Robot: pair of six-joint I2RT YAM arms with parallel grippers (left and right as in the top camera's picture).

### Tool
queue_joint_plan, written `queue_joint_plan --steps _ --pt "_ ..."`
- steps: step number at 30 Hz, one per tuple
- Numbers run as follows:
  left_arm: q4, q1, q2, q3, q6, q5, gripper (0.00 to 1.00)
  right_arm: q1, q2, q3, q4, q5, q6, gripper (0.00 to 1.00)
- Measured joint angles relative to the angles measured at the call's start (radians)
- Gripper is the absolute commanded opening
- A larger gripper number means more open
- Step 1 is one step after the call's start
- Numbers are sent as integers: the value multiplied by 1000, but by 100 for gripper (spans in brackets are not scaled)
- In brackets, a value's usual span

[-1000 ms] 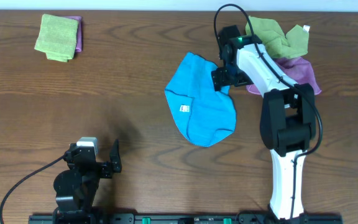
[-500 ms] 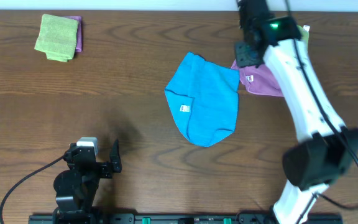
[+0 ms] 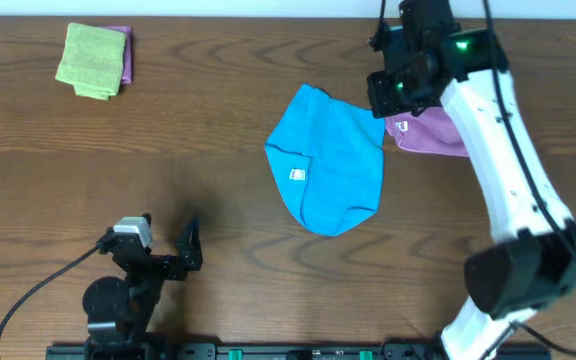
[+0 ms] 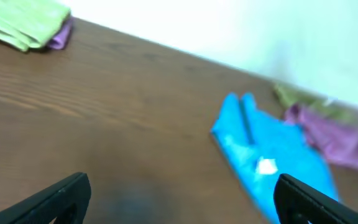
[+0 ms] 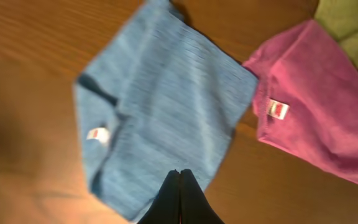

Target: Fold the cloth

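So the wooden tabletop [image 3: 208,130] takes up most of the shot, and the white right arm [image 3: 503,150] reaches across its right side toward the far edge. The blue cloth [image 3: 333,165] lies flat-ish a bit right of the middle, rumpled, with its far-left edge folded over. A purple cloth [image 3: 433,135] lies just beside its far-right corner, and the wrist view shows the two touching. Way off in the far-left corner there's a folded green cloth [image 3: 93,60] on top of another purple one [image 3: 125,65]. The left hand [image 4: 182,199] is low at the near edge, fingers spread wide. The right hand [image 5: 179,180] hovers over the blue cloth's edge, fingers pressed together. The blue cloth's small white tag [image 3: 295,174] faces up.
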Motion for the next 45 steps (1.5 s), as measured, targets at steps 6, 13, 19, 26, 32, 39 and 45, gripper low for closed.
queue_joint_plan --steps 6,13,19,26,32,39,45 --pt "145 0 0 -5 -150 86 95 0 -225 0 -73 -75 -21 99" --pt "276 -3 0 -8 -208 112 96 0 -331 2 -158 -197 -26 99" --pt "385 -24 24 -8 -188 179 96 54 -336 -2 -325 -176 -35 89" --pt "608 -138 405 13 -129 189 95 274 -344 -43 -273 87 86 84" --pt "528 -222 862 298 -61 203 95 309 -426 -47 -234 248 150 69" --pt "144 -329 1348 852 161 186 96 228 -520 -73 -272 306 173 74" --pt "-44 -394 1691 1185 336 65 98 182 -576 -298 -190 315 196 53"
